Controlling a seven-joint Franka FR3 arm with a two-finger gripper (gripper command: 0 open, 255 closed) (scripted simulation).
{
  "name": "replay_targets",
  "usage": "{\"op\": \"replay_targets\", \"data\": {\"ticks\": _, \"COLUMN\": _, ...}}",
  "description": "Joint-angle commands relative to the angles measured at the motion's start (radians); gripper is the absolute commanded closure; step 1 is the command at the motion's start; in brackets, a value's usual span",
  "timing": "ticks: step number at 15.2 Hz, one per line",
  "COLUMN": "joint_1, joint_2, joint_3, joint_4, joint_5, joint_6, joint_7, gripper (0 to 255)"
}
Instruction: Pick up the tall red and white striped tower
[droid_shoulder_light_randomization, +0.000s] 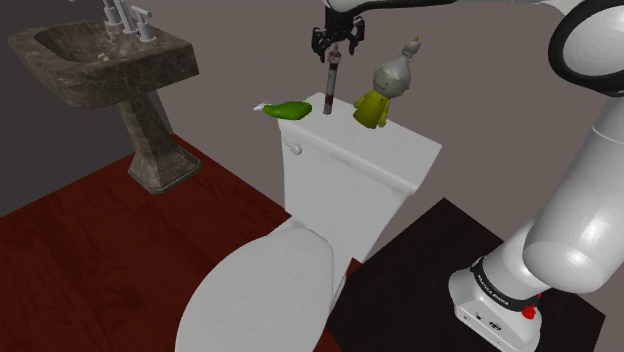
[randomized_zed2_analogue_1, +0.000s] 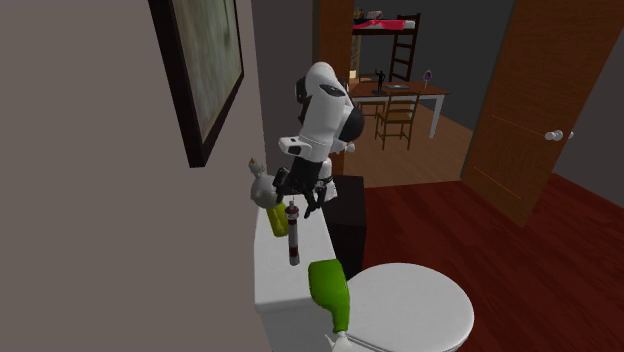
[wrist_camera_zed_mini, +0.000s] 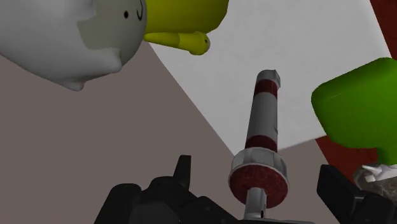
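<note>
Shoulder view: a white toilet tank (droid_shoulder_light_randomization: 350, 190) carries a grey-headed yellow figurine (droid_shoulder_light_randomization: 385, 90), a green bottle (droid_shoulder_light_randomization: 290, 109) lying down and, upright between them, the red and white striped tower (droid_shoulder_light_randomization: 331, 90). The pincer (droid_shoulder_light_randomization: 338, 50) hangs spread astride its top, not touching it.

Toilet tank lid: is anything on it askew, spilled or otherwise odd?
The green bottle lies on its side at one end of the toilet tank lid, its neck seemingly past the edge. The striped tower and the yellow-coated figurine stand upright. Nothing looks spilled.

Tank lid (droid_shoulder_light_randomization: 400, 160): tower (droid_shoulder_light_randomization: 331, 85), bottle (droid_shoulder_light_randomization: 288, 109), figurine (droid_shoulder_light_randomization: 383, 95)
</note>
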Motion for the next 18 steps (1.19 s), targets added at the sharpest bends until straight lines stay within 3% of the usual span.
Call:
{"op": "replay_targets", "data": {"ticks": 1, "joint_1": 0.000, "joint_2": 0.003, "joint_3": -0.001, "joint_4": -0.022, "joint_5": -0.003, "joint_6": 0.025, "joint_7": 0.008, "gripper": 0}}
{"op": "replay_targets", "data": {"ticks": 4, "joint_1": -0.001, "joint_2": 0.003, "joint_3": -0.001, "joint_4": -0.043, "joint_5": -0.006, "joint_6": 0.045, "joint_7": 0.015, "gripper": 0}}
{"op": "replay_targets", "data": {"ticks": 5, "joint_1": -0.002, "joint_2": 0.002, "joint_3": -0.002, "joint_4": -0.046, "joint_5": -0.006, "joint_6": 0.046, "joint_7": 0.015, "gripper": 255}}
{"op": "replay_targets", "data": {"ticks": 14, "joint_1": -0.001, "joint_2": 0.003, "joint_3": -0.001, "joint_4": -0.043, "joint_5": -0.006, "joint_6": 0.045, "joint_7": 0.015, "gripper": 255}}
{"op": "replay_targets", "data": {"ticks": 18, "joint_1": 0.001, "joint_2": 0.004, "joint_3": 0.000, "joint_4": 0.012, "joint_5": 0.000, "joint_6": -0.007, "joint_7": -0.001, "gripper": 255}}
